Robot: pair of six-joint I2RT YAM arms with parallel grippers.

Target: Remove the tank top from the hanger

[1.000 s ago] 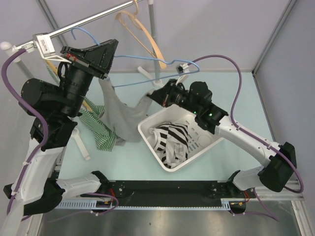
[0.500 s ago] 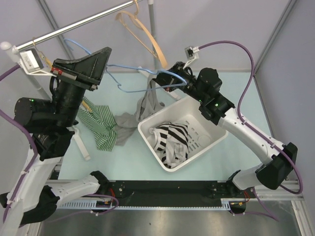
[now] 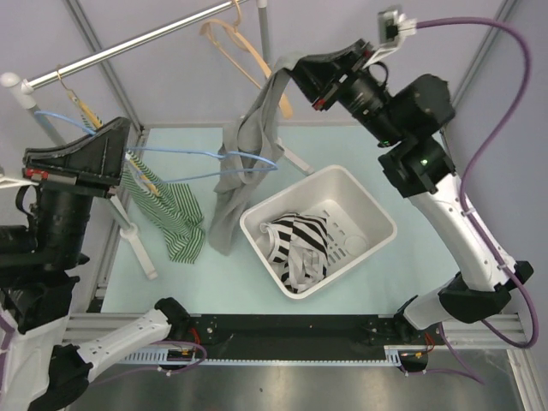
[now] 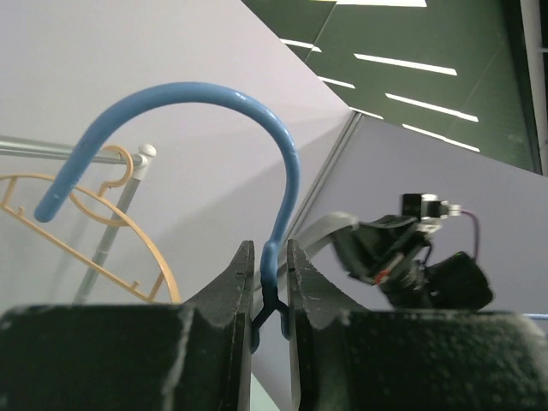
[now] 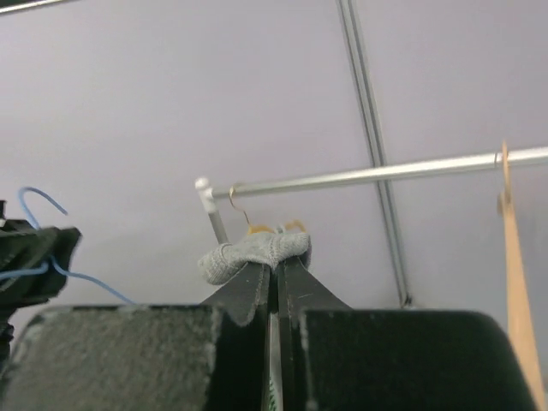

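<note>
- Above the table [image 3: 214, 276], in the overhead view, the right gripper [image 3: 296, 75] is raised high at the back, clenched on the top edge of the grey tank top [image 3: 255, 120].
- The tank top hangs from that grip in one long fold, and its lower end dangles just left of the white basket [image 3: 370, 199].
- The left gripper [image 3: 128, 154] sits at the left side, grasping the blue hanger [image 3: 184, 151] by its neck.
- The hanger reaches out to the right, and its far end passes in front of the tank top about halfway down the fold.
- A green striped garment [image 3: 175, 223] sits below the hanger, to the left of the tank top. Whether it hangs or lies flat cannot be told.
- The basket holds a black-and-white striped cloth [image 3: 295, 244].
- A wooden hanger [image 3: 253, 64] hangs on the metal rail [image 3: 128, 47] at the back.
- In the left wrist view, the two fingers [image 4: 233, 291] pinch the twisted neck of the blue hanger, with only that wire between them. Its hook curves up and over to the left.
- Beyond the hook, the right gripper shows in the distance with grey cloth in its grip.
- In the right wrist view, the jaws are pressed together on a wad of the tank top bunched at their tips.
- The rail runs across behind the wad, and the blue hanger shows small at the left edge.
</note>
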